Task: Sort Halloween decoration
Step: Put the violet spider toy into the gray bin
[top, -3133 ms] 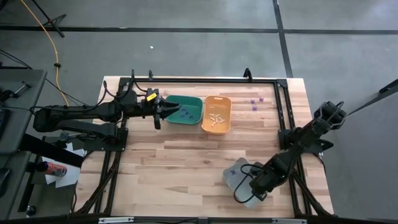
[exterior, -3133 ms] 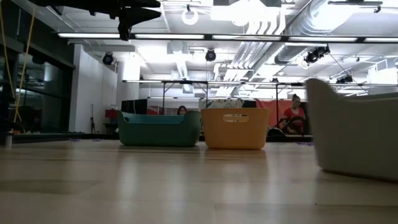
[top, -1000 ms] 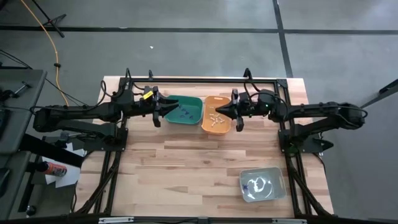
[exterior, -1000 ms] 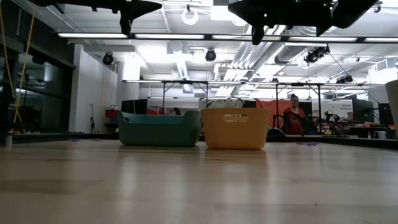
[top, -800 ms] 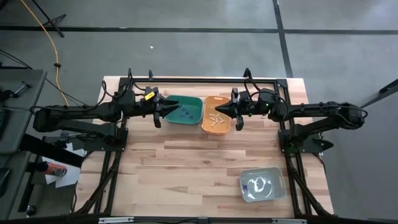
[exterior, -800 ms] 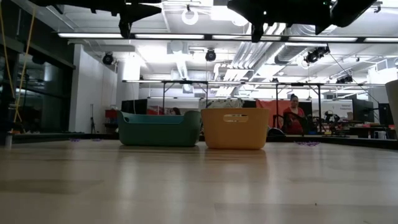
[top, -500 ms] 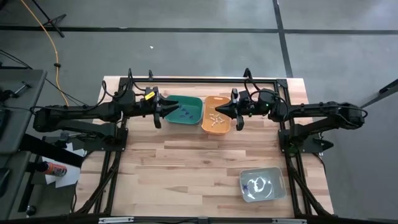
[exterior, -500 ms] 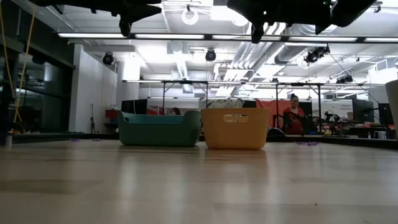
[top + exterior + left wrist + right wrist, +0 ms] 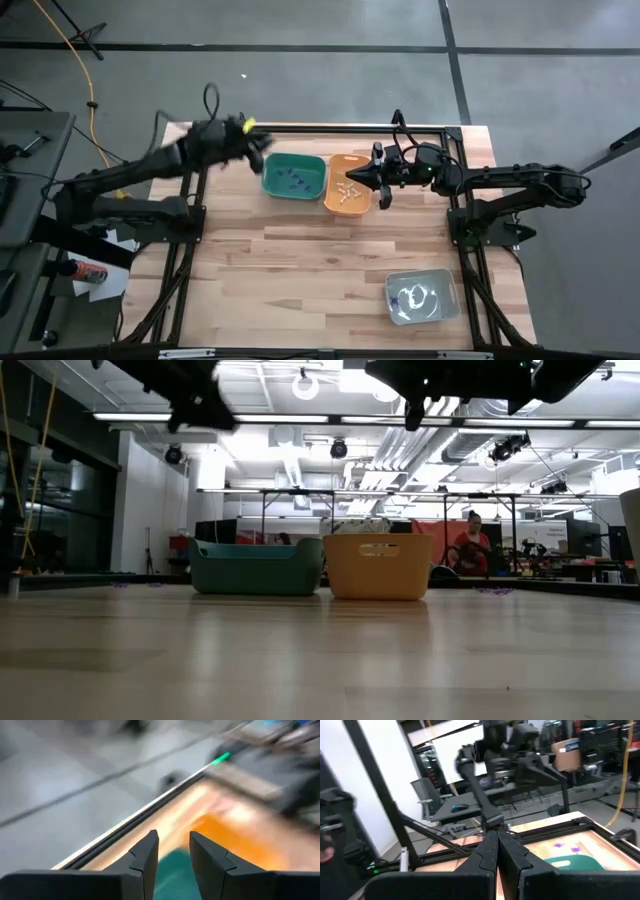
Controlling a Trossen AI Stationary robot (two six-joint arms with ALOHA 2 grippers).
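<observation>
Over the orange bin's (image 9: 349, 184) three-o'clock rim, my right end effector (image 9: 377, 186) sits pinched together, nearer the cream trinkets (image 9: 347, 190) at its nine o'clock; left end effector (image 9: 262, 146), fingers apart, holds nothing.

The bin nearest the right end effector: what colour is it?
Orange. The bin shows best in the high view, beside the green bin.

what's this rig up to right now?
Sorting small Halloween trinkets into bins. Purple pieces lie in the green bin, cream ones in the orange bin, and a grey bin sits at the near right. The right gripper hovers shut over the orange bin; the left gripper, jaws apart and empty, is by the green bin's far left corner.
</observation>
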